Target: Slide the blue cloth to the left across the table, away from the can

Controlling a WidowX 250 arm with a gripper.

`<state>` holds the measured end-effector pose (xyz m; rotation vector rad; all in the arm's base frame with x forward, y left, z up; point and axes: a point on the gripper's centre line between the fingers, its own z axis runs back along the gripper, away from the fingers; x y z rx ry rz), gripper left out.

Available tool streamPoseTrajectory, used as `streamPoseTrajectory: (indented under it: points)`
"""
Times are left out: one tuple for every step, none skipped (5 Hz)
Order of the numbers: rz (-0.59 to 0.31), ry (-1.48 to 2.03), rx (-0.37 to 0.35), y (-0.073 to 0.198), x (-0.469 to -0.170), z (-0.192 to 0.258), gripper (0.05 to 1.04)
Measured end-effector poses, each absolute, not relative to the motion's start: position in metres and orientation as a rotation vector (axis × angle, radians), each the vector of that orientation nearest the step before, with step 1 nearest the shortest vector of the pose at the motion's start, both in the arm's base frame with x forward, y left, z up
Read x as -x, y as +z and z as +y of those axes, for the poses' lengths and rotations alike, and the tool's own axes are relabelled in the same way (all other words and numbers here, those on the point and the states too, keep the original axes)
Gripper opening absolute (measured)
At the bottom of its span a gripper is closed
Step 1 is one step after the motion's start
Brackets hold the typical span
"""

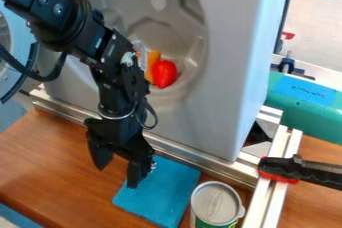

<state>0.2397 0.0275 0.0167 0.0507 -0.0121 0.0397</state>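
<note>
A grey housing (220, 97) stands on the far side of the worktop (40, 157), and its rounded hollow contains a glossy red object (163, 74) with an orange object (152, 61) just beside it, partly behind it. Near the bottom edge, an upright can (215, 204) with a pale, closed top and some green on its side stands just right of a blue cloth (163, 189); what is inside the can cannot be told. The end effector (120, 166) hangs in front of the housing with its two fingers spread well apart and nothing between them. One fingertip is over the upper left part of the cloth, which lies flat on the worktop; whether they touch is unclear. A black clamp (304, 170) with a red pad sits against the metal rail (270, 192) right of the can.
</note>
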Motion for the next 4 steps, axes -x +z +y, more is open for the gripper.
streamPoseTrajectory:
  points:
    - [0.003,0.044,-0.051,0.012,-0.237,0.027,1.000]
    - [-0.103,0.114,-0.165,-0.001,-0.246,0.025,1.000]
    - [-0.170,0.109,-0.152,-0.013,-0.258,0.020,1.000]
    - [-0.158,0.112,-0.114,-0.026,-0.267,0.014,1.000]
